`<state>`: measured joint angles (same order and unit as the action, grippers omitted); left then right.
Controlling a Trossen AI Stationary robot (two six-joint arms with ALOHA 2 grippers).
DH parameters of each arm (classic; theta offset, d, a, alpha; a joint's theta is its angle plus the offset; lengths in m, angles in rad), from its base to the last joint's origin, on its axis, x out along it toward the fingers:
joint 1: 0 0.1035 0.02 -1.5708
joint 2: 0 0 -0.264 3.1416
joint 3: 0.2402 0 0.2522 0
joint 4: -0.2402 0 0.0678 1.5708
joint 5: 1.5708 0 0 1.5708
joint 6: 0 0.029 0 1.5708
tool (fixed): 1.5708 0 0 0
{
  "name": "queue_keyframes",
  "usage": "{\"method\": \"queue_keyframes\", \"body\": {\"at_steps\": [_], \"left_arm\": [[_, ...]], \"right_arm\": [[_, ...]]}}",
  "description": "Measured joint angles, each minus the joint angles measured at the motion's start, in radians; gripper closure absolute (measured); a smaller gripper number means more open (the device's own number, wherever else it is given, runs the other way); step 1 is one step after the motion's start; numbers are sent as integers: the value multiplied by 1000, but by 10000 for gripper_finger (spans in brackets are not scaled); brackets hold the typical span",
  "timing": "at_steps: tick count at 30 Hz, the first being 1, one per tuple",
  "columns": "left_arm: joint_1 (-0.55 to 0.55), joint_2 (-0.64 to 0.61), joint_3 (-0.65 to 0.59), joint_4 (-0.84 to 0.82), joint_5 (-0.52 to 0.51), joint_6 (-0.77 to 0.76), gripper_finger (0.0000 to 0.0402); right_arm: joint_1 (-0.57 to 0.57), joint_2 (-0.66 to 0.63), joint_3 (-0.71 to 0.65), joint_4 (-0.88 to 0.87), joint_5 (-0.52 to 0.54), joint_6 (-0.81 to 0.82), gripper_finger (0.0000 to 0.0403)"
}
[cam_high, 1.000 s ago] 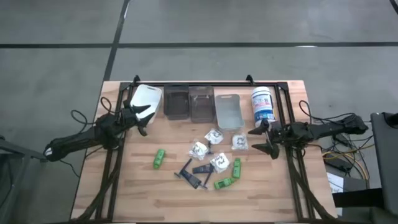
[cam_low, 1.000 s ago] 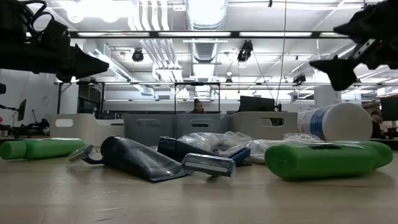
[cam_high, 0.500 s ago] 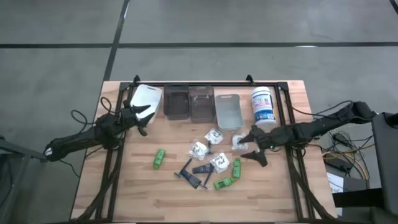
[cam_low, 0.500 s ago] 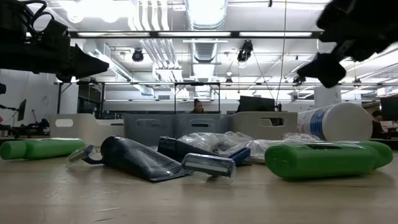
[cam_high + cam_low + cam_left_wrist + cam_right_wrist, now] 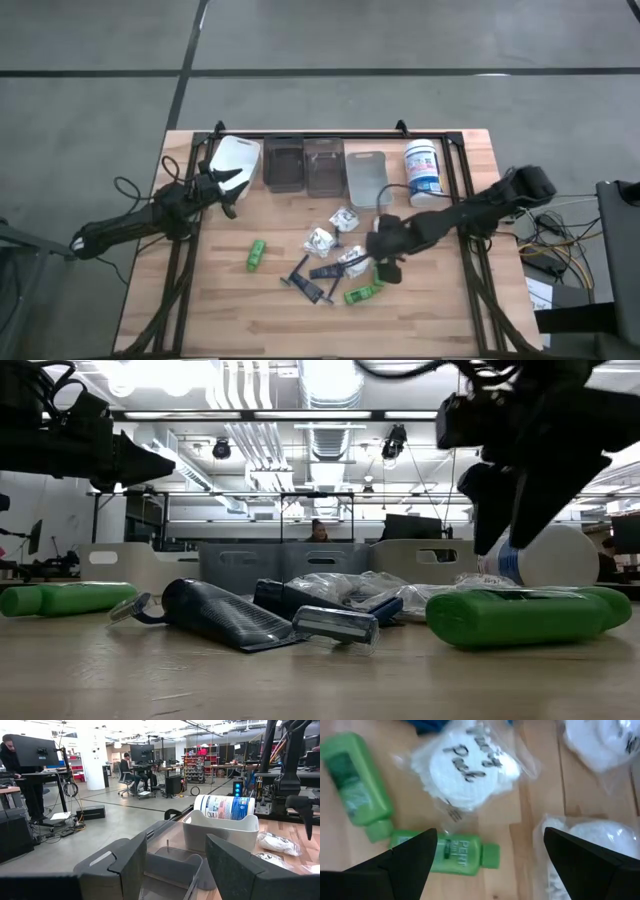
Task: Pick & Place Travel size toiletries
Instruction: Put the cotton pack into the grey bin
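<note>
A wooden counter (image 5: 220, 310) seen from above holds a loose cluster of travel toiletries near its centre. The right gripper (image 5: 385, 252) hangs over the cluster's 3 o'clock side, fingers spread wide and holding nothing; its wrist view looks down between both fingers at a clear packet (image 5: 470, 770) with white contents and a small green bottle (image 5: 452, 856) lying on its side directly below. A second green bottle (image 5: 357, 785) lies just beside it, and more packets (image 5: 602, 742) sit close by toward the bins. In the overhead view a third green bottle (image 5: 256, 254) lies apart at the cluster's 9 o'clock, with bare wood around it. Dark razors (image 5: 315, 280) sit at the cluster's 6 o'clock, and the counter's near edge beyond them is open wood. Along the far edge stand a white bin (image 5: 235, 160), a dark bin (image 5: 283, 165), a clear bin (image 5: 324, 166) and a grey bin (image 5: 366, 178) in a row, with a white tub (image 5: 423, 170) with blue label at their 3 o'clock end. The left gripper (image 5: 226, 187) waits near the white bin at the counter's 10 o'clock, fingers apart and empty.
</note>
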<state>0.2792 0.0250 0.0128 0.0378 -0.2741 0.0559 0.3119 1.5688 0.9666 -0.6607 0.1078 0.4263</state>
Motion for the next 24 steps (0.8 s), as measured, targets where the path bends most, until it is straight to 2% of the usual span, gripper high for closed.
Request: {"method": "queue_keyframes", "body": {"at_steps": [7, 12, 19, 24], "left_arm": [[0, 0, 0, 0, 0, 0, 195], [0, 0, 0, 0, 0, 0, 195], [0, 0, 0, 1, 0, 0, 195], [0, 0, -1, 5, 0, 0, 195]], "right_arm": [[3, 74, 159, -146, 68, -58, 39], [2, 94, 190, -248, 109, -65, 39], [-11, 84, 87, -204, 177, -103, 39], [-34, 42, -34, -64, 187, -97, 39]]}}
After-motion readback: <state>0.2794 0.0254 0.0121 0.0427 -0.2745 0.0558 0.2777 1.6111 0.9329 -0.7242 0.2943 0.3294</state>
